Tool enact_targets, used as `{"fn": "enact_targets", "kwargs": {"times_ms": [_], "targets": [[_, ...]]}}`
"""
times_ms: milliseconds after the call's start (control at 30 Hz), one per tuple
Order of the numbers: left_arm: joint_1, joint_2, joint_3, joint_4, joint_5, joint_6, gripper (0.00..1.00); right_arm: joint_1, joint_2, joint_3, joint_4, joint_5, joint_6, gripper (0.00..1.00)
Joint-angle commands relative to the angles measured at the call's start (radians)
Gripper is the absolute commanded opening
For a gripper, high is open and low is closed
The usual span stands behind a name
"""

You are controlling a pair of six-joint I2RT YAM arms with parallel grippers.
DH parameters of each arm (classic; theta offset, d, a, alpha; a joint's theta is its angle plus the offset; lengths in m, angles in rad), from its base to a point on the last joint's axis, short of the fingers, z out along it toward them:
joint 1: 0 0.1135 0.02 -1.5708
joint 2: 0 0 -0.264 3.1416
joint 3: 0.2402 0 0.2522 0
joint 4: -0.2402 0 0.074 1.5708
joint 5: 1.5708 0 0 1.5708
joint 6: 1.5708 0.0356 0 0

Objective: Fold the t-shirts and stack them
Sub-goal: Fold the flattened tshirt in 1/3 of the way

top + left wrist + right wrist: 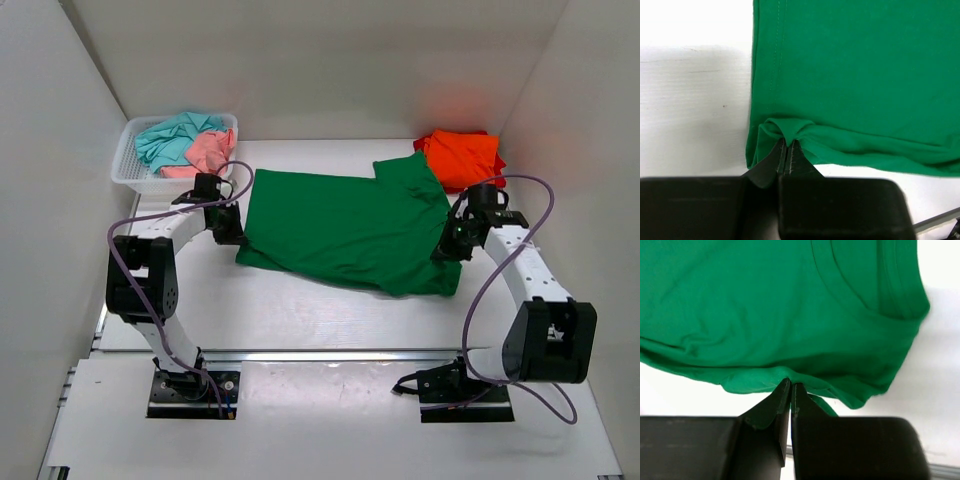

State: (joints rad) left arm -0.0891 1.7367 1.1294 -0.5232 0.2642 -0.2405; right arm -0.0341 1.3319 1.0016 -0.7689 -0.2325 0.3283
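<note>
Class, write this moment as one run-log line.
left gripper: shut on green t-shirt | right gripper: shut on green t-shirt | orange t-shirt: far right

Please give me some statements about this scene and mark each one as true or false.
1. The left gripper is shut on the green t-shirt's edge. True.
2. The right gripper is open and empty. False: it is shut on the green t-shirt too.
3. The orange t-shirt lies in the white basket. False: it lies on the table; the basket holds the teal t-shirt and the pink t-shirt.
4. The green t-shirt lies between the two arms. True.
</note>
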Motion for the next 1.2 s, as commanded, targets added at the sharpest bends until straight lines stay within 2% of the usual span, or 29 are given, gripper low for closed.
{"fn": "enact_targets", "kwargs": {"times_ms": [0,300,733,1033,1167], "targets": [[-0.001,-0.02,0.038,-0.009,0.041,0.026,0.0,-0.013,0.044,0.072,0.057,-0.019,-0.037,0.0],[-0.008,-0.028,0.055,-0.02,0.046,0.037,0.0,-0.036,0.165,0.181,0.08,-0.022,-0.064,0.0],[0.002,-0.029,0.072,-0.029,0.035,0.053,0.0,-0.059,0.256,0.255,0.126,-0.013,-0.072,0.0],[0.002,0.0,0.099,-0.009,0.036,0.037,0.0,-0.092,0.274,0.246,0.148,-0.005,-0.074,0.0],[0.0,0.03,0.119,0.015,0.026,0.018,0.03,-0.086,0.286,0.236,0.175,0.001,-0.067,0.0]]}}
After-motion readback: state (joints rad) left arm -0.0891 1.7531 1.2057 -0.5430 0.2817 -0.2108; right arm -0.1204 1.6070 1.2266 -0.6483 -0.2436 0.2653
